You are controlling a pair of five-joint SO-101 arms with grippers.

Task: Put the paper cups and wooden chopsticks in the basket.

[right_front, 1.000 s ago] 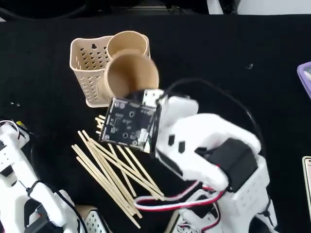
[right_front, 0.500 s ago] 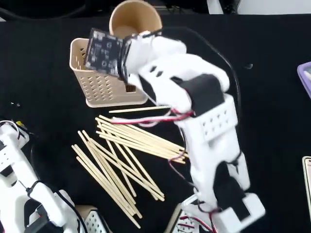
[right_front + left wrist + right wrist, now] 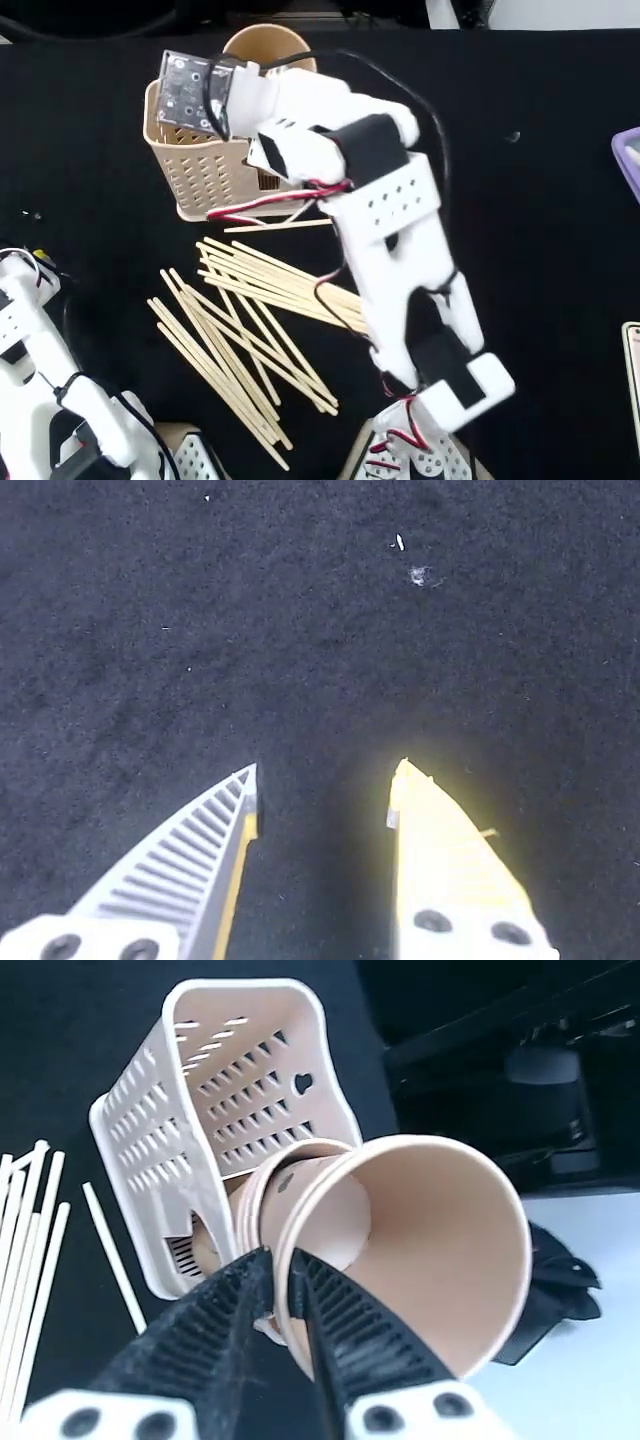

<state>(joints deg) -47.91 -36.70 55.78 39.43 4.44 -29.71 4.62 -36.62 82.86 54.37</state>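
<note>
A beige slotted basket (image 3: 195,165) stands at the back left of the black table, and one paper cup (image 3: 262,1195) sits inside it (image 3: 230,1090). My right gripper (image 3: 285,1270) is shut on the rim of a second paper cup (image 3: 430,1250), held tilted right over the cup in the basket. From above, that held cup (image 3: 268,45) shows at the basket's far right corner, behind my right arm (image 3: 380,210). Several wooden chopsticks (image 3: 250,320) lie scattered in front of the basket. My left gripper (image 3: 325,790) hangs open over bare table.
The left arm (image 3: 40,400) sits at the front left corner. A purple object (image 3: 628,160) is at the right edge. Arm bases and a perforated white part (image 3: 190,455) line the front edge. More chopsticks (image 3: 30,1260) lie beside the basket.
My right arm has moved the held cup slightly down and back over the basket's far corner, then shifted slightly left. The left arm has not moved.
</note>
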